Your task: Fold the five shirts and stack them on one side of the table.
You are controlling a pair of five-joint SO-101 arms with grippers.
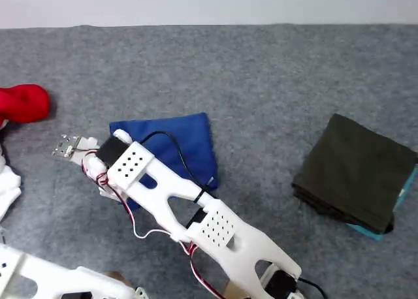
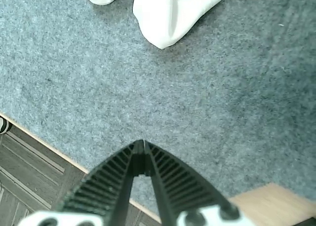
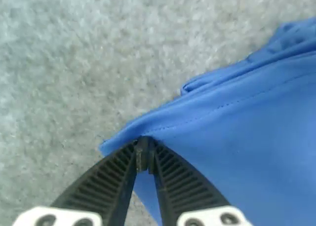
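Observation:
A blue shirt point(image 1: 186, 142), folded to a rough square, lies left of the table's middle. My right arm point(image 1: 170, 194) stretches across it from the front right. In the right wrist view my right gripper point(image 3: 143, 153) is shut on the edge of the blue shirt point(image 3: 237, 137), down on the grey mat. A dark green folded shirt point(image 1: 356, 172) tops a stack at the right, with a teal one point(image 1: 400, 201) under it. My left gripper point(image 2: 143, 154) is shut on nothing, above the table's front edge, with a white shirt point(image 2: 173, 11) beyond it.
A crumpled red shirt point(image 1: 23, 103) lies at the far left, and the white shirt point(image 1: 6, 185) sits below it at the left edge. My left arm point(image 1: 46, 276) rests at the front left corner. Grey mat point(image 1: 261, 77) covers the table.

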